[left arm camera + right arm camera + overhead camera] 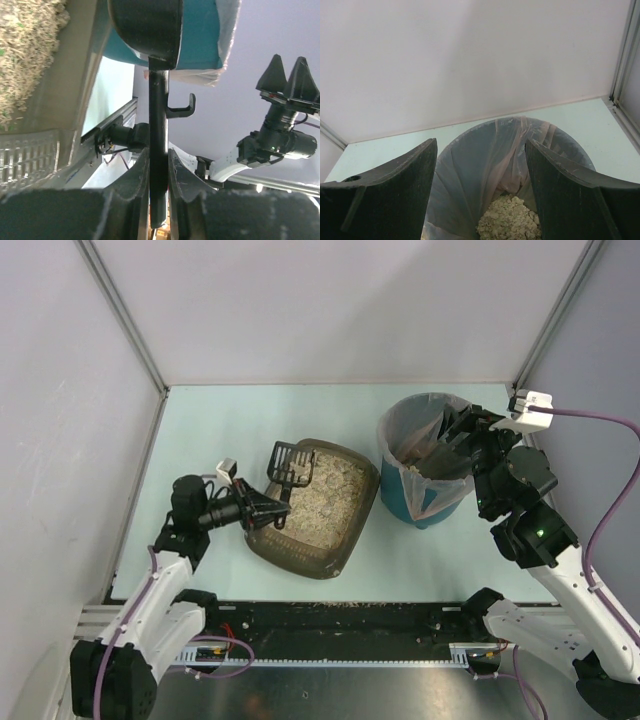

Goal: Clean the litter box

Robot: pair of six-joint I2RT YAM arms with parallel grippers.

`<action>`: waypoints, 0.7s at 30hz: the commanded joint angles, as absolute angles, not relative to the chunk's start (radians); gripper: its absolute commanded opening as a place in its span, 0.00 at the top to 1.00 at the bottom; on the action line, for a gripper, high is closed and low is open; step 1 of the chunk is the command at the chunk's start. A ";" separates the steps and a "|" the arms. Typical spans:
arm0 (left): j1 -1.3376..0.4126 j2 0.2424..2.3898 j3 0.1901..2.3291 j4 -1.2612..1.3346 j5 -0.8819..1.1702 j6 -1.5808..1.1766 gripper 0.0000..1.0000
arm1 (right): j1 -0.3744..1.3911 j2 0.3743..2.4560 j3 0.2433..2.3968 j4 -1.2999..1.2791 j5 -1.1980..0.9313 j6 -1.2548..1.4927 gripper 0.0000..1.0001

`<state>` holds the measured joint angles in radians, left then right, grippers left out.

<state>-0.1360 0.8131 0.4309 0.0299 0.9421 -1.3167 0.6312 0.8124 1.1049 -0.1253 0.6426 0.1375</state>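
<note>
Left gripper (266,510) is pressed tight on the scoop (291,466) handle. Left wrist view shows both fingers (135,190) clamped on the black shaft. The handle runs crosswise to the fingers, with a small hook (183,107) on its side just past my grip and the head at the far end. The head is slotted and sits to one side of the fingertips, over the far-left corner of the litter box (300,555). It is held up in the air, well above the litter (325,500) box.

The litter box is on the table (230,430), under and just ahead of the left gripper. It's a brown tray with beige grainy fill across the inside. It lies between my two grippers, nearer the left one, turned at an angle so a corner points back toward the arm bases. In the left wrist view its wall and rim run along the left of the fingers.

Right gripper (452,432) is spread wide, holding nothing. It hangs over the bin (410,505), fingers pointing about level across the mouth. From the right wrist, the two fingers (390,190) frame the clear liner (485,150), and a pale clump (510,217) of litter lies at the bottom, straight below the gap. The bin is teal, upright, just beside the box's right side. From the left gripper it shows past the scoop head.
</note>
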 commanded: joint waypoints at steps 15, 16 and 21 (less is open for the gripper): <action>-0.455 0.962 0.796 0.061 0.713 -1.462 1.00 | 0.637 0.798 1.106 -0.121 0.672 0.138 0.24; -0.465 0.969 0.813 0.060 0.706 -1.463 1.00 | 0.637 0.796 1.108 -0.123 0.672 0.137 0.24; -0.548 1.012 0.914 0.029 0.624 -1.470 1.00 | 0.637 0.795 1.108 -0.130 0.678 0.137 0.24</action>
